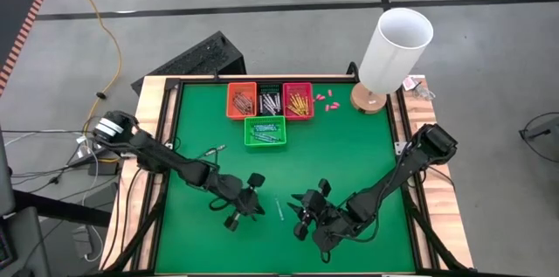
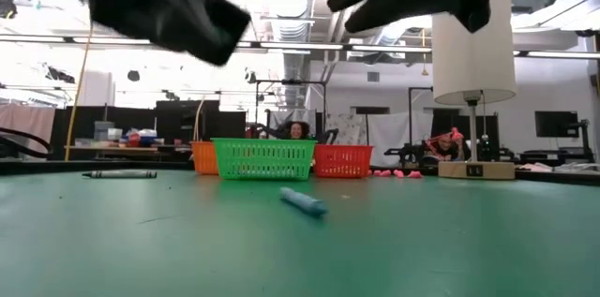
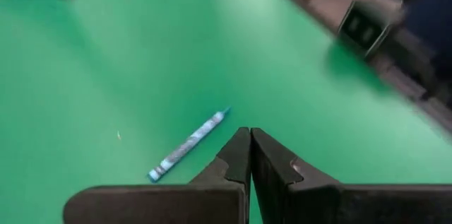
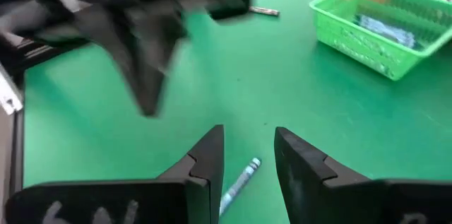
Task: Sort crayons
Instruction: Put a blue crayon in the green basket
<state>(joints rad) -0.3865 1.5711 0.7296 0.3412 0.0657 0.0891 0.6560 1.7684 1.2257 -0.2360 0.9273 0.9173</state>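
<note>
Blue crayon loose on green desk, between both arms.
Left gripper at its 9 o'clock, jaws pressed together; right gripper at 3 o'clock, jaws spread, empty.

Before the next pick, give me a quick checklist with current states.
1. Blue crayon lying free on the mat between the two grippers: ok.
2. Right gripper open, crayon just ahead of the gap: ok.
3. Left gripper shut and empty beside the crayon: ok.
4. Arms close together near the crayon, collision margin: cannot tell.
5. Green basket upright, already holding blue crayons: ok.
6. Dark crayon loose on the left of the mat: not ok.
</note>
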